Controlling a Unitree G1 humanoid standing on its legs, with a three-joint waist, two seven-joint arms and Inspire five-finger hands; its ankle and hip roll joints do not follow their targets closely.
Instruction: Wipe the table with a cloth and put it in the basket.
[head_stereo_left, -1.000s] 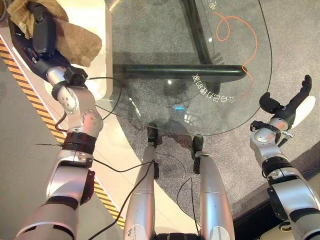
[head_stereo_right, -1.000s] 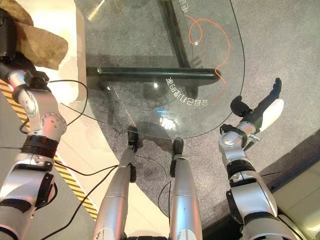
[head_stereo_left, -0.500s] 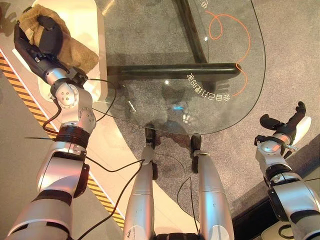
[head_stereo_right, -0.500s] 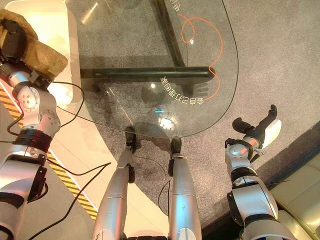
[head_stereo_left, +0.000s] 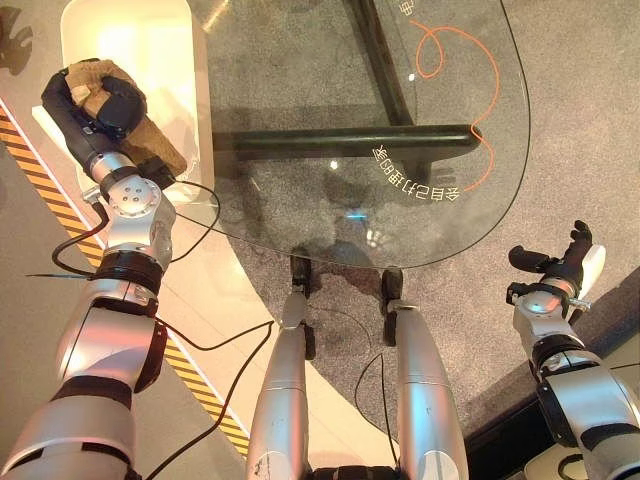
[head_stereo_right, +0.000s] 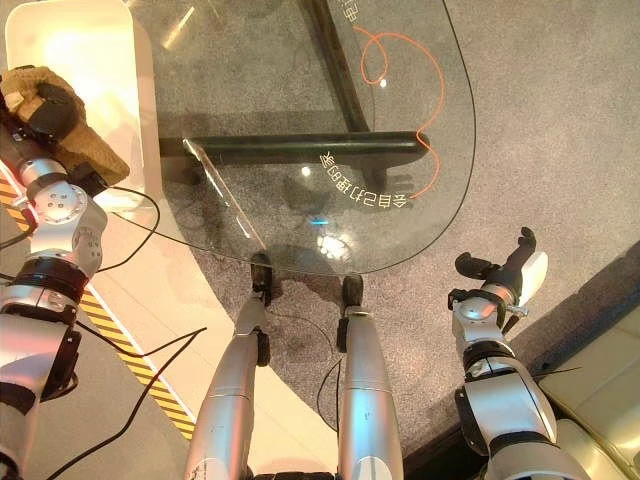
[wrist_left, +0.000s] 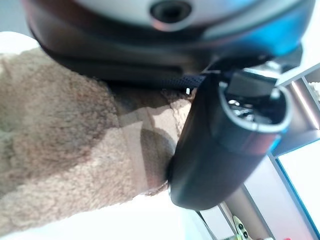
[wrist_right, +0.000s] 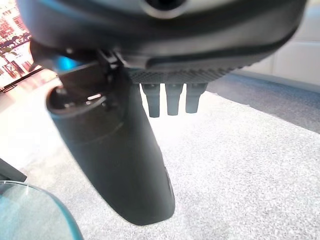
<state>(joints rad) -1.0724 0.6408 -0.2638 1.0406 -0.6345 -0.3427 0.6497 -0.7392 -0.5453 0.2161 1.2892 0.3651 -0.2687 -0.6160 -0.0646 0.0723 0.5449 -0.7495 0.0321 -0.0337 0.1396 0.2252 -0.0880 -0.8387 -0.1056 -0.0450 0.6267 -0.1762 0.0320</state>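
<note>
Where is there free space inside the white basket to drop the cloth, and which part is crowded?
The far half of the white basket, beyond the left hand, is bare. The near end is crowded: the brown cloth hangs there, gripped in that hand. The glass table beside the basket is bare too. The right hand hangs over the grey carpet, apart from the table.

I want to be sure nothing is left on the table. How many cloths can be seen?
1. The brown cloth is held in the left hand, above the white basket beside the glass table.
</note>
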